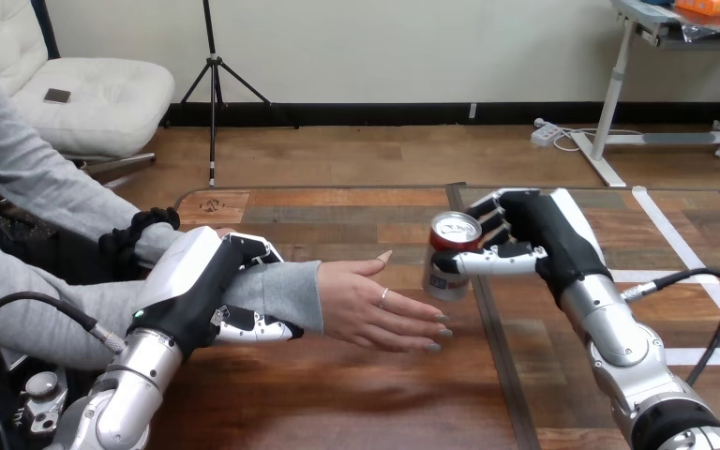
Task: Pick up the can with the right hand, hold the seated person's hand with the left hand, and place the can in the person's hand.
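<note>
Item 1. Can (pixel 451 258): a small metal cylinder with a bright silver lid and rim, a red band under the rim, and a pale body with a dark printed panel. It leans slightly and sits at the table's middle, just beside the tips of the person's outstretched fingers. Whether its base touches the wood cannot be told.

Item 2. Right hand (pixel 548 234): matte black casing on a ribbed silver forearm. It is clamped on the can from the right, with the thumb laid across the can's near face and the jointed black-and-white fingers curled round its far side.

Item 3. Left hand (pixel 192 291): a glossy white shell over a black palm. It is closed round the person's forearm (pixel 277 289) just behind the cuff of the soft grey sleeve. The fingers wrap round the far side and the thumb lies along the near side.

Item 4. Person's hand (pixel 375 305): reaches in from the view's left, open and flat, low over the table. The fingers are straight and point toward the can, and the thumb is raised.

Item 5. Table (pixel 337 403): a smooth top of wooden planks in mixed browns and greys, with visible grain. A dark seam runs front to back beneath the can, and white tape lines (pixel 675 246) mark the right part.
</note>
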Tool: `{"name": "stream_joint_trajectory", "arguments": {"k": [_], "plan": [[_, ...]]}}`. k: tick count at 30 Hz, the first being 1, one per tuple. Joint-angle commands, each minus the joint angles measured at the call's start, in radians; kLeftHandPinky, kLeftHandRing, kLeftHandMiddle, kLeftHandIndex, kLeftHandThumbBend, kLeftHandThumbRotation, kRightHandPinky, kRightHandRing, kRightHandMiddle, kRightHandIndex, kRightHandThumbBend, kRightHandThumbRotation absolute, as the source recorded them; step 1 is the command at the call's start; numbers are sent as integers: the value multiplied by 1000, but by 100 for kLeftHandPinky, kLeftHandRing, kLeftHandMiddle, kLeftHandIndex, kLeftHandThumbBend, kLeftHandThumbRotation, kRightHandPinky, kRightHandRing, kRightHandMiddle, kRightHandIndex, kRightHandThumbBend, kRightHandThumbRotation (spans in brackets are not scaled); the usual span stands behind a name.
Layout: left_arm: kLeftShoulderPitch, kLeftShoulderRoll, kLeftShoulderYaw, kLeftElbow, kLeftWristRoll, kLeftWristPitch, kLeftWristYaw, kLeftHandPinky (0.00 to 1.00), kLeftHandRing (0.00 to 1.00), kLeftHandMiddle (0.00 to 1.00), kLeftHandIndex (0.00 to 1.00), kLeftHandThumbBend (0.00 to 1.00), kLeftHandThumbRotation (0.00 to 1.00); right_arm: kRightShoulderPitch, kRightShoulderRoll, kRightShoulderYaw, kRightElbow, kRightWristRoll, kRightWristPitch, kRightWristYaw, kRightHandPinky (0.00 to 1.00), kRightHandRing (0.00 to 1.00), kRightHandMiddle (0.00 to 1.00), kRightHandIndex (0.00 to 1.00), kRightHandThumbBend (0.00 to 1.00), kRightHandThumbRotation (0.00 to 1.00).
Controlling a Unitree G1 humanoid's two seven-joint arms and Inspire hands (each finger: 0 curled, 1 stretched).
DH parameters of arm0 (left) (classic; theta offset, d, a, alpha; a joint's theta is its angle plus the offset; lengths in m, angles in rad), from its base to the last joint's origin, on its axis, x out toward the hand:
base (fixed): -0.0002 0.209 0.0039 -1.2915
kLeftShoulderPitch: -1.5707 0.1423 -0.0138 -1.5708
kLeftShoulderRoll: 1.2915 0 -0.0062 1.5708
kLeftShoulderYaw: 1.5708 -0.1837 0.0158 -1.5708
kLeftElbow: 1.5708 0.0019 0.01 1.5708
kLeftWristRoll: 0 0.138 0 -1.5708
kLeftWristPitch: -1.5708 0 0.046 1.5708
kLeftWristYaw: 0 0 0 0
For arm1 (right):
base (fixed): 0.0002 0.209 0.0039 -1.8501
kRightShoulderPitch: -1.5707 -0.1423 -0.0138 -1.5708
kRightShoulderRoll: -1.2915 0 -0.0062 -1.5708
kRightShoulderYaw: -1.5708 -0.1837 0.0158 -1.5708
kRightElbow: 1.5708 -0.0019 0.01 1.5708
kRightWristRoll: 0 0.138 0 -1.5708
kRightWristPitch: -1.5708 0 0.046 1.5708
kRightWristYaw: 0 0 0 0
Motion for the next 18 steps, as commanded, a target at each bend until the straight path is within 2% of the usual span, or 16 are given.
{"name": "stream_joint_trajectory", "arguments": {"k": [1,18], "plan": [[-109,0,27,-44,-26,-36,20,29,34,40,45,64,0,-103,22,3,-67,13,-41,5,31,35,41,45,76,0],[-113,-10,24,-46,-21,-32,29,29,34,40,46,65,0,-102,52,20,-97,14,-34,16,30,34,41,45,76,0]]}}
